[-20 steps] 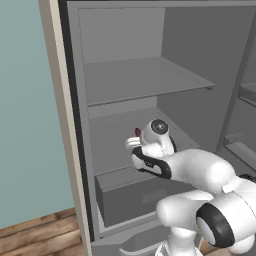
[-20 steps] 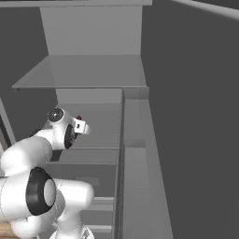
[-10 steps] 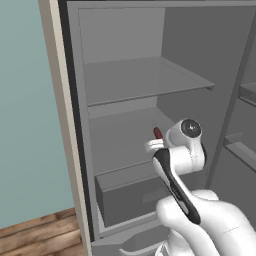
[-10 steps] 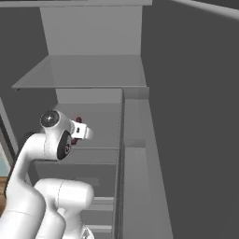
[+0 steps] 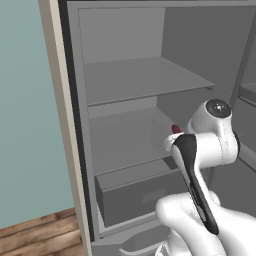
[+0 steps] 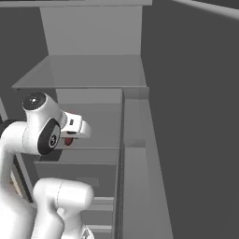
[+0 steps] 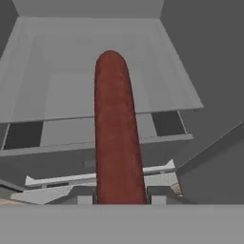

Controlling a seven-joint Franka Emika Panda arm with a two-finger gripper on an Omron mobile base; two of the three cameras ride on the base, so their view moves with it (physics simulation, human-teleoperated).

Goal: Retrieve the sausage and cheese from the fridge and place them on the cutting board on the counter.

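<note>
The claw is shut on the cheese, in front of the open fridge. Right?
Not quite: the claw is shut on the sausage, not cheese. The hand view shows the red-brown rod between the tips. It is indeed in front of the open fridge.

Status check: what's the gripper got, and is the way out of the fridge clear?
Gripper shut on sausage. Sausage off the shelf, in front of open fridge. Nothing seen blocking the way out.

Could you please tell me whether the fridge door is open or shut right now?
Open. The fridge shows its grey inner shelves and drawer, and the pincer holds the sausage in front of them.
</note>
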